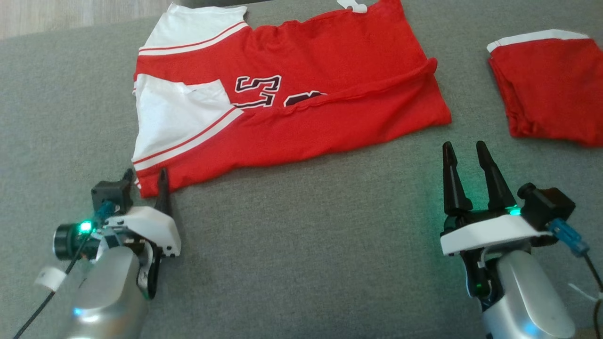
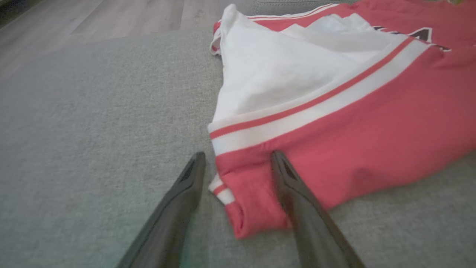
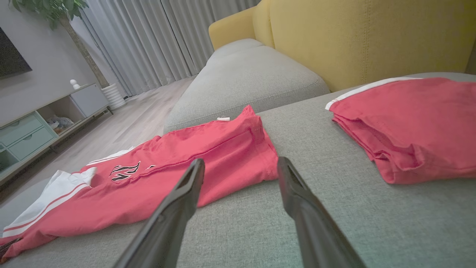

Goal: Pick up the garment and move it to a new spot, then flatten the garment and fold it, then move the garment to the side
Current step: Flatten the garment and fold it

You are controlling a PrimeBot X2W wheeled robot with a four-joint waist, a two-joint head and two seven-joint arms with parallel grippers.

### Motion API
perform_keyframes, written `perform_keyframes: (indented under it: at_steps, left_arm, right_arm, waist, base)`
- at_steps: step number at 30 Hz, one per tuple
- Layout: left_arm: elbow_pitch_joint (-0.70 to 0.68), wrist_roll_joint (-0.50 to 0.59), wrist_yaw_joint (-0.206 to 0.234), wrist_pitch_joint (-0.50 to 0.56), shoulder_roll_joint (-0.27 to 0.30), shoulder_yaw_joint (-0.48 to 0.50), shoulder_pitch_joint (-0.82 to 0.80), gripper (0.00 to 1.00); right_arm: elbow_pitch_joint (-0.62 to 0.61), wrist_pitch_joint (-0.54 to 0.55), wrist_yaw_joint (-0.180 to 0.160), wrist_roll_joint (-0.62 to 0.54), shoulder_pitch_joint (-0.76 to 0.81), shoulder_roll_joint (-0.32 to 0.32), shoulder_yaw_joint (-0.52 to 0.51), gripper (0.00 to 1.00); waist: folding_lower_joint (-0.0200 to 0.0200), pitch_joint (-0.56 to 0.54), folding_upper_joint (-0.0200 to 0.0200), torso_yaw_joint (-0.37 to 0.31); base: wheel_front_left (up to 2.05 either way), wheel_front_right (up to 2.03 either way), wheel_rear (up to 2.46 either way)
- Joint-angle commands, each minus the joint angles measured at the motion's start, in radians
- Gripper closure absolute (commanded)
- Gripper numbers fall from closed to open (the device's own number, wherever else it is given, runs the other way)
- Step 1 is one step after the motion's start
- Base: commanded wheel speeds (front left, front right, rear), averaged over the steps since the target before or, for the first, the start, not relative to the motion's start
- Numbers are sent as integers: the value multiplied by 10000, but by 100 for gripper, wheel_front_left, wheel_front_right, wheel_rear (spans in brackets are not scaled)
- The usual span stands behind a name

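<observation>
Head view, jersey (image 1: pixel 330 94) at twelve o'clock, left gripper (image 1: pixel 146 176) spread astride its corner, right gripper (image 1: pixel 464 146) spread, four o'clock.

The jersey (image 1: pixel 301 89) ran past the top of my head picture near the couch seat's (image 1: pixel 301 254) far edge, so its far side was cut off. A fold lay over the black number (image 1: pixel 259 90): one digit showed whole, the next only in part. One finger of my left tool (image 1: pixel 146 175) was mostly hidden behind the wrist camera (image 1: pixel 110 195). In that wrist's picture the other finger (image 2: pixel 297 193), blurred, covered part of the jersey's near corner. The folded red piece (image 1: pixel 551 89) by the seat's right edge was cut off at the picture's side. The clutter (image 3: pixel 59 121) in the low cabinet (image 3: pixel 26 136) was too small to tell.
</observation>
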Motion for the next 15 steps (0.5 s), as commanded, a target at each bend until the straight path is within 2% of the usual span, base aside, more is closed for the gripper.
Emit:
perform_keyframes:
  at_steps: [1, 2, 10, 15]
  left_arm:
    - [218, -74, -52, 273, 227, 122, -50, 82]
    - [272, -89, -79, 292, 219, 105, -71, 100]
    - [-92, -99, -101, -587, 240, 128, -265, 100]
    - [-956, 92, -68, -1226, 357, 103, -381, 100]
  right_arm:
    - [-356, -108, -19, 46, -333, 23, 267, 0]
    - [-357, -108, -19, 50, -349, 23, 269, 0]
    - [-146, -108, -19, 14, -440, 24, 41, 0]
    - [474, -24, -19, -478, -943, 24, -415, 0]
  waist:
    - [0, 4, -1, -13]
    - [0, 4, -1, -21]
    - [0, -128, -1, 45]
    - [0, -216, -1, 219]
  base:
    - [0, 0, 0]
    - [0, 0, 0]
    - [0, 0, 0]
    - [0, 0, 0]
